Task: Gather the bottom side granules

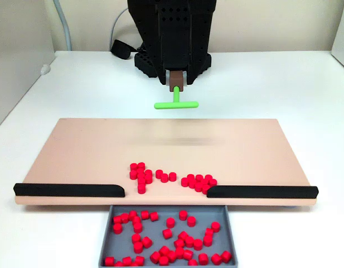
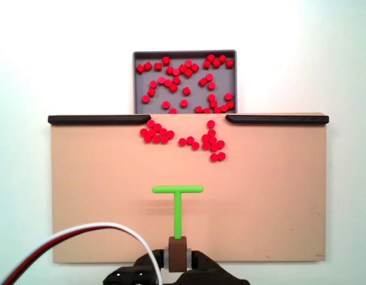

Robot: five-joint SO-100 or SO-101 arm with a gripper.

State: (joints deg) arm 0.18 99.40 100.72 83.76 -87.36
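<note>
The jaws [image 2: 177,256] are seen clamped on the brown block [image 2: 177,252] at the stem end of the green T-tool [image 2: 177,202]; in a fixed view the same grip is seen from the front [image 1: 177,85], with the tool [image 1: 176,103] hanging below the black arm [image 1: 170,33]. The tool's crossbar is held above the tan board [image 2: 99,196], apart from the granules.

Loose granules [image 2: 183,138] are spread on the board beyond the crossbar, on the side away from the jaws, close to the board's far edge. Two clumps are made out: one [image 1: 143,172] left of the jaws' line in that fixed view, one [image 1: 198,182] right of it, with a few strays between. Both clumps lie just before the gap between the two black strips [image 1: 68,190] [image 1: 262,191] that are fixed along the far edge.

Past the gap, farthest from the jaws, a grey tray [image 1: 107,234] is set against the board edge; many more granules [image 1: 172,237] are scattered in it. Board and tray are carried on a white table [image 1: 305,84]. A white and red cable [image 2: 70,237] is seen running to the arm base beside the jaws.
</note>
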